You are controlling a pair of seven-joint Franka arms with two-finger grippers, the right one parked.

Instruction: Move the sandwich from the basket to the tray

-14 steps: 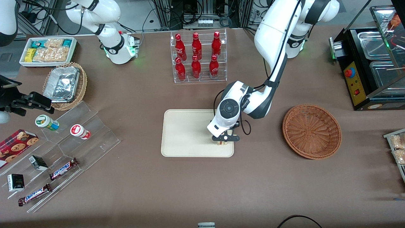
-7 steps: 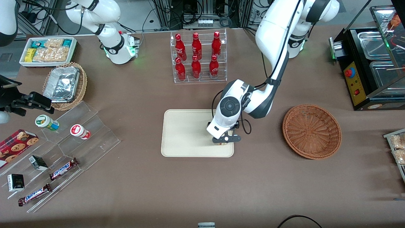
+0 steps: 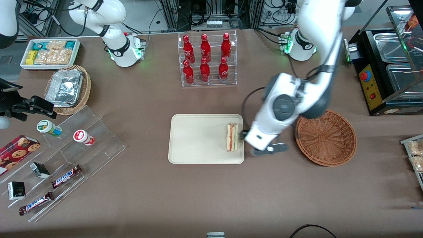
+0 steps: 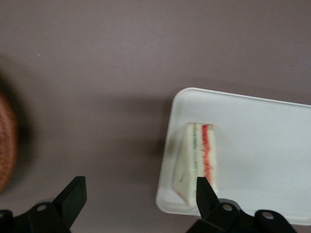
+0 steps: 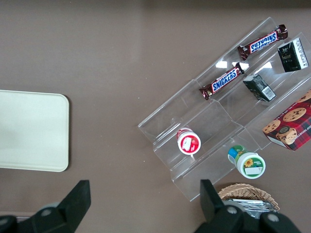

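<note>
Sandwich [image 3: 232, 137] lies on tray [image 3: 195, 138] at its 3 o'clock edge; gripper [image 3: 268, 151] hangs btwn tray & basket [image 3: 325, 137], fingers wide, empty.

Even overhead light, soft shadows — gripper [image 4: 136, 194] blurred in front view, basket in left wrist view

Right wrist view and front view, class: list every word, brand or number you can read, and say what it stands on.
"SNICKERS" on one chocolate bar on the clear acrylic stand.
"SNICKERS" on the second bar, same stand.
Cookie box, two small dark boxes, two round tubs, red bottles, control panel: print too small to read.
Sandwich, tray, basket, open gripper above the table between tray and basket: none.
</note>
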